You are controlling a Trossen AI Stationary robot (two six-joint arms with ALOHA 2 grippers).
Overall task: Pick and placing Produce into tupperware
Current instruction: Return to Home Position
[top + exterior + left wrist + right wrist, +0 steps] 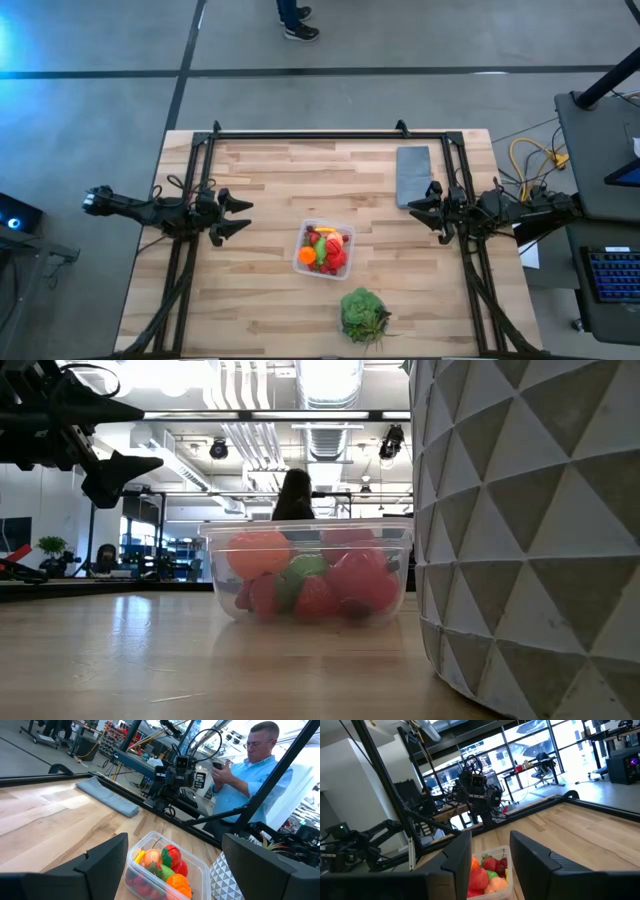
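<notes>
Seen from above, a pale wooden surface (260, 295) fills the middle of my view. The clear tupperware (300, 262) sits near its centre, a little toward 6 o'clock. The Produce (335, 262) lies inside it in a small heap of red, orange, lime-green and yellow pieces. From the low view, the heap reaches close to the rim.

The left tool (247, 216) is at 9 o'clock from the tupperware and well apart from it. It points toward the container with its fingers spread wide, and nothing is between them. The low view shows it raised above the surface.

The right tool (414, 212) is at 3 o'clock from the tupperware, also well apart and facing it. Its fingers are parted and empty.

A folded grey cloth (413, 175) lies flat at 1 o'clock from the container, near the right tool. A leafy green plant (363, 312) stands at 5 o'clock, near the container, in a white faceted pot (530, 530).

Beyond the surface, a person (245, 770) in a light blue shirt stands behind the right arm's base.
</notes>
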